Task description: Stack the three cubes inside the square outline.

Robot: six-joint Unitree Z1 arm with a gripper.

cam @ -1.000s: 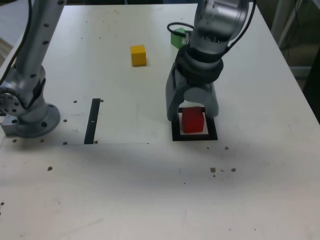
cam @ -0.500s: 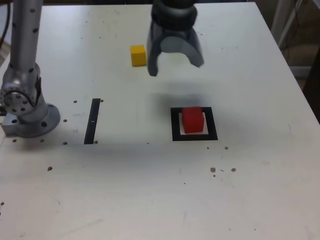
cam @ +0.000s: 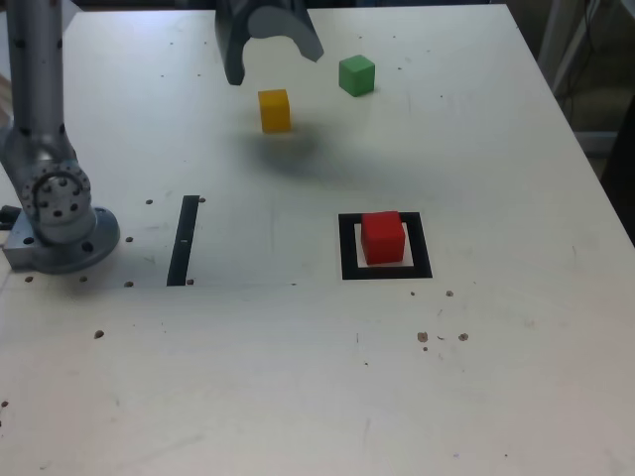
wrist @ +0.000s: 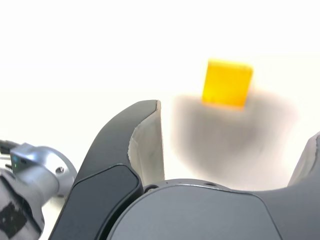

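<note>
On the pale table (cam: pixel 298 397), as seen in the exterior view, the gripper (cam: pixel 276 69) is spread wide and empty above the scene, at twelve o'clock from the yellow cube (cam: pixel 275 111). Within the square outline (cam: pixel 348 248), the red cube (cam: pixel 382 238) is seated as the base; from it, the yellow cube lies near eleven o'clock and the green cube (cam: pixel 357 75) just short of twelve. For a sound pick of the yellow cube, apparently next, the jaws should be centred over it and squared to opposite faces before being lowered and closed.
</note>
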